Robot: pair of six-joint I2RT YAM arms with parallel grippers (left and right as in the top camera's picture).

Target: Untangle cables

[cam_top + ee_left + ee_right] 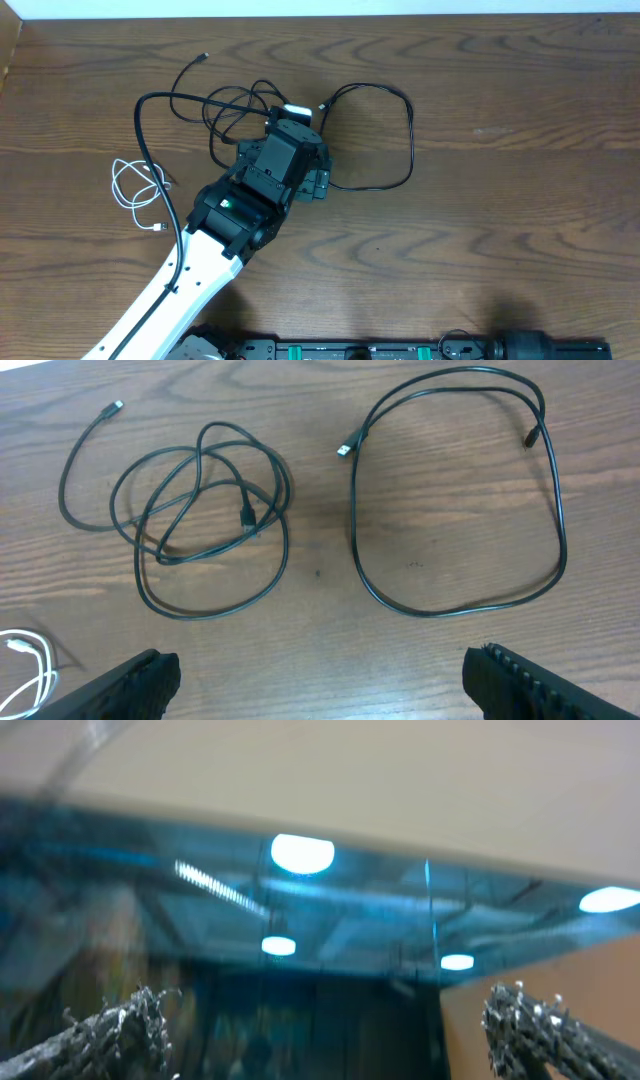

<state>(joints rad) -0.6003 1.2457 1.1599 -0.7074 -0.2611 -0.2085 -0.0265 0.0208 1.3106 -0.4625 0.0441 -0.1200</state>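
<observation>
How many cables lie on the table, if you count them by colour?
Black cables: 2 (tangled black cable, looped black cable)
White cable: 1
Total: 3

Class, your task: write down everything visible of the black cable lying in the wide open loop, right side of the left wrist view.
The black cable is thin, smooth and flexible. It lies flat on the wooden table in one wide, rounded loop, doubled along the top. One end carries a silver-tipped plug at upper left; the other, a dark plug, points down inside the upper right. It is knot-free, and only the table touches it.
</observation>
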